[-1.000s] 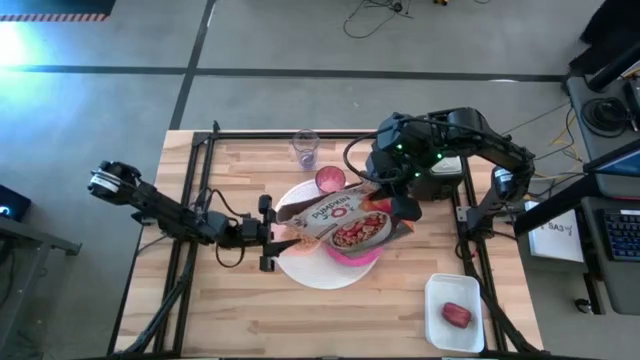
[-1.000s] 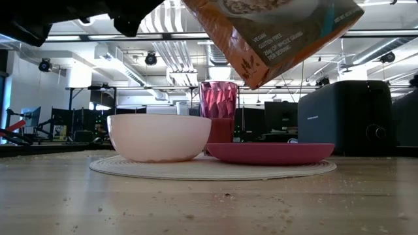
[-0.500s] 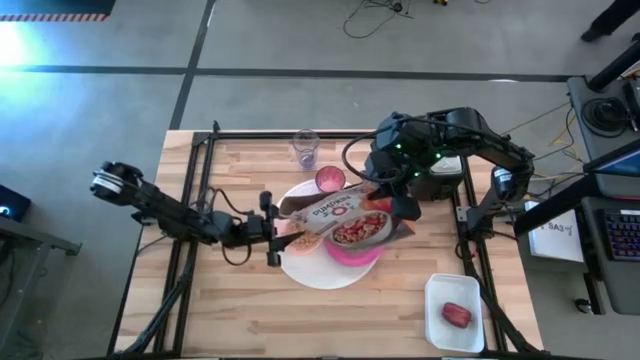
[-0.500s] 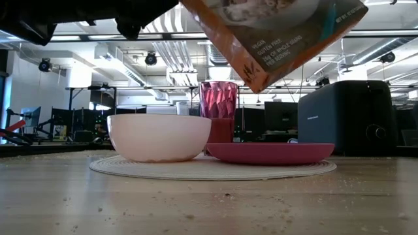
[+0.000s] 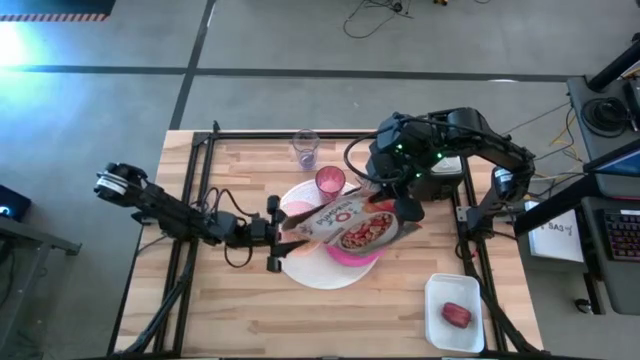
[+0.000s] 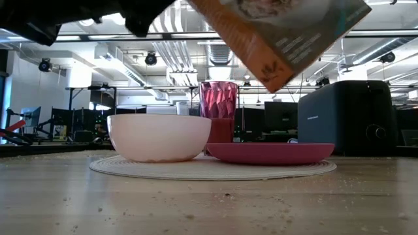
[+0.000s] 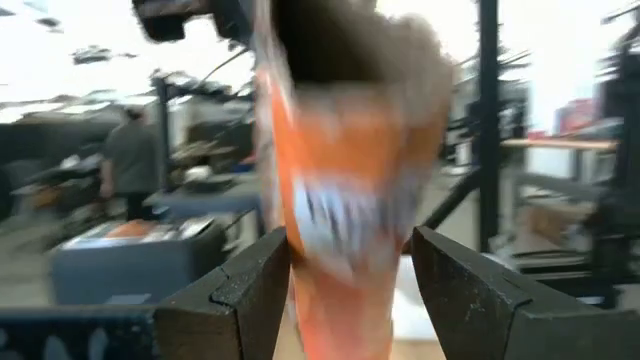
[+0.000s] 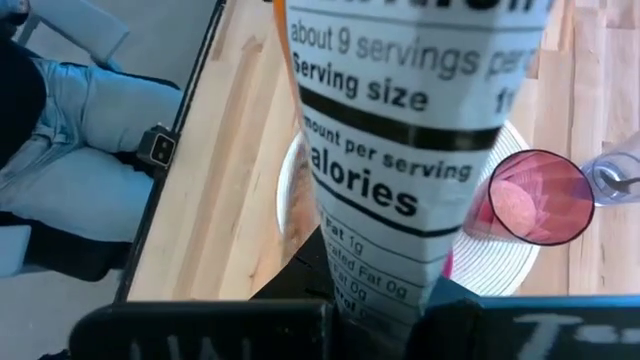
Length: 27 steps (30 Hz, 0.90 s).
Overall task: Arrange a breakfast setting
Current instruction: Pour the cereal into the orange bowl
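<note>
Right wrist view, cereal bag [image 8: 400,190], "Serving size", "calories", "about 9 servings"

Overhead, table-level and two wrist views share the cereal bag [image 5: 345,222].

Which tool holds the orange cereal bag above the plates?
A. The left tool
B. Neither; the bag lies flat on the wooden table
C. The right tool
C: the right tool is shut on one end of the orange cereal bag, while the left tool stands open at its other end.
</note>
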{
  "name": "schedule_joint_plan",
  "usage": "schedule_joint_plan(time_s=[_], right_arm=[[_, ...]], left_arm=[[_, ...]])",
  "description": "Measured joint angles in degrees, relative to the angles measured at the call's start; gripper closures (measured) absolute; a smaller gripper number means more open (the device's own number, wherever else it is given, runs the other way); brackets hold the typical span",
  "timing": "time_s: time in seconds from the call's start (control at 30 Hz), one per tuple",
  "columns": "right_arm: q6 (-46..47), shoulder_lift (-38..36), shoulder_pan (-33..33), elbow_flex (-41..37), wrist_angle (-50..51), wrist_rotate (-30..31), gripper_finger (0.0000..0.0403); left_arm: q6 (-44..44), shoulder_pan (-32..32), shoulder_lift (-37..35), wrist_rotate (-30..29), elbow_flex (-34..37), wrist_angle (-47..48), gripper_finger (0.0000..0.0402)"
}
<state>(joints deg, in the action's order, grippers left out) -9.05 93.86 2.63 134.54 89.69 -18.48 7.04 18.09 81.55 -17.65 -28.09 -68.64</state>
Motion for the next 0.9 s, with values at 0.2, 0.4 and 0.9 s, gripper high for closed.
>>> schedule_joint_plan(time_s=[0.2, 0.4, 0.9], right_arm=[[2.27, 0.00, 0.00, 0.00, 0.04, 0.20, 0.0394], [2.40, 0.00, 0.00, 0.00, 0.09, 0.52, 0.0394], [14.60, 0.17, 0.00, 0.00, -0.05, 0.77, 0.0394]], left_arm=[[2.87, -0.67, 1.30, 0.02, -2.53, 0.33, 0.0209], [2.36, -1.80, 3.75, -0.45, -5.30, 0.54, 0.0214], [-4.48, -2.24, -0.99, -1.55, -3.60, 6.97, 0.0397]])
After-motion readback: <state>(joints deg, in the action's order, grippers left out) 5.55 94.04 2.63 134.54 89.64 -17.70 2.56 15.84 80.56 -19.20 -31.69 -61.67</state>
